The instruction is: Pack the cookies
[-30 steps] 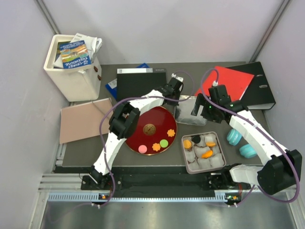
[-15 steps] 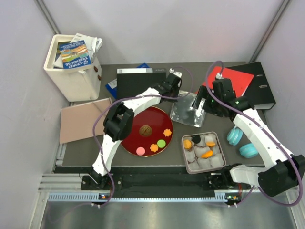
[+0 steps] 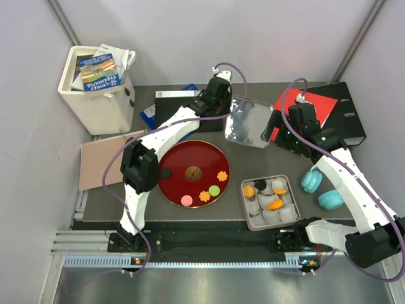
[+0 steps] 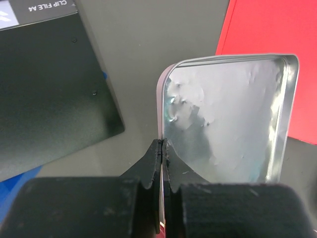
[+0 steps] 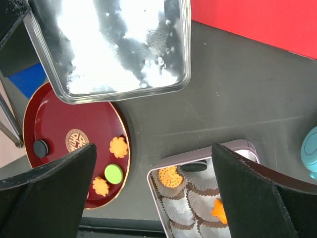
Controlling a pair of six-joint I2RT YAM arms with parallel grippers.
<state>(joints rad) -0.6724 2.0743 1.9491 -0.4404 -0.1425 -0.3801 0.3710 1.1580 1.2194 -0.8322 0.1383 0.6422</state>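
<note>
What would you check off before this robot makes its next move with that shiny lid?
1. Hold on the lid: ok, the left gripper is shut on its edge.
2. Spare hand: ok, the right gripper is open, holding nothing.
3. Is the tin uncovered: ok.
4. Free paper cups inside: ok, several visible.
5. All cookies packed: not ok, five lie on the red plate.
6. Will that thin pinch hold: cannot tell.

Pale, evenly lit walls point(image 3: 190, 38) enclose a dark grey tabletop point(image 3: 253, 161); a slotted metal rail point(image 3: 88, 240) runs along the tabletop's near edge.
</note>
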